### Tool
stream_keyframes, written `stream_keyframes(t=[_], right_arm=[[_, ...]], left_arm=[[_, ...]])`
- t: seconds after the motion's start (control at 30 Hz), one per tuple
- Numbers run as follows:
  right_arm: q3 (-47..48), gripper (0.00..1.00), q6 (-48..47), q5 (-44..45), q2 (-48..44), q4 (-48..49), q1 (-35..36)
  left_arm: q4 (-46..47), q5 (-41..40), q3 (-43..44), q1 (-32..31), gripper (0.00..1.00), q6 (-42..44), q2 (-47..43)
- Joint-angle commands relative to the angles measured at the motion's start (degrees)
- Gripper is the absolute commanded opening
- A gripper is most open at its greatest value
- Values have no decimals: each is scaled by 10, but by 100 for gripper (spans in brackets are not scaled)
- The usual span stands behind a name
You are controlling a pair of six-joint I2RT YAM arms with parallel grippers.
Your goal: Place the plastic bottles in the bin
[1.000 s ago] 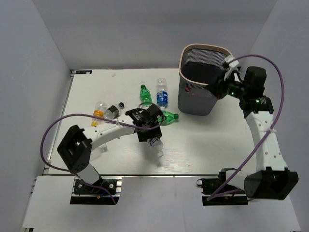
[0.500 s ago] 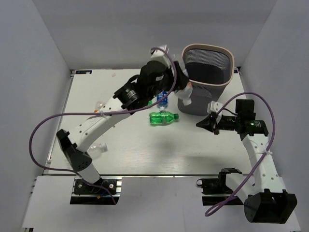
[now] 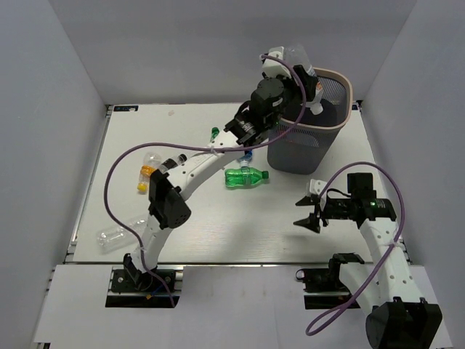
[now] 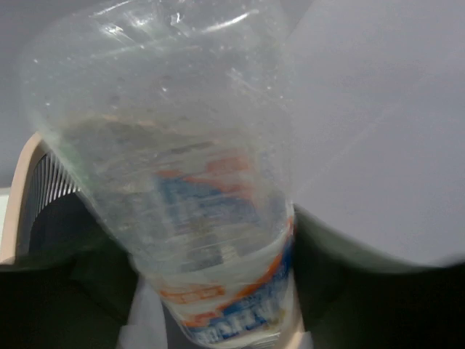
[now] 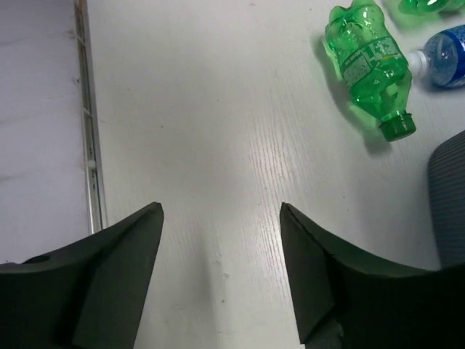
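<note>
My left gripper (image 3: 296, 73) is raised over the back-left rim of the bin (image 3: 341, 78), opening around a clear bottle (image 3: 299, 57) with a blue and orange label. In the left wrist view that bottle (image 4: 211, 218) fills the frame between the dark fingers (image 4: 363, 291), with the bin's beige rim (image 4: 18, 211) below on the left. A green bottle (image 3: 245, 177) lies left of the bin, beside a blue-labelled bottle (image 3: 247, 154) half hidden under the arm. My right gripper (image 3: 309, 211) hangs open and empty over bare table (image 5: 221, 218), the green bottle (image 5: 367, 65) ahead of it.
Another green bottle (image 3: 213, 134) pokes out behind the left arm. An orange-capped bottle (image 3: 147, 171) and a dark-capped one (image 3: 171, 163) lie at mid left. A clear bottle (image 3: 120, 233) rests near the front left edge. The bin's mesh wall (image 5: 450, 196) stands to the right gripper's right.
The left arm has carried the clear bottle up from the bin's left side to above its rim. The right gripper has drawn back toward the near edge and opened.
</note>
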Motion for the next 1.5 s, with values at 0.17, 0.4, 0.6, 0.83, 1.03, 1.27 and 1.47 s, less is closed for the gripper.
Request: stream_keyframes(t=[0.17, 0.4, 0.6, 0.83, 1.03, 1.27, 1.47], right_arm=[[-43, 87, -49, -45, -9, 68, -1], [-14, 86, -142, -96, 126, 143, 47], [54, 84, -173, 11, 246, 225, 148], [133, 84, 72, 173, 349, 445, 244], [201, 84, 181, 304, 456, 497, 285], [319, 83, 129, 308, 558, 381, 317], [356, 73, 42, 279, 615, 246, 321]], left_arm=[[3, -61, 67, 13, 100, 39, 16], [-36, -123, -13, -2, 100, 190, -153], [-284, -240, -345, -1, 100, 39, -423], [-716, -257, -566, 5, 100, -335, -628], [-753, -220, -690, 5, 100, -454, -689], [-757, -231, -660, 5, 100, -419, -602], [-658, -230, -635, 5, 100, -238, -594]])
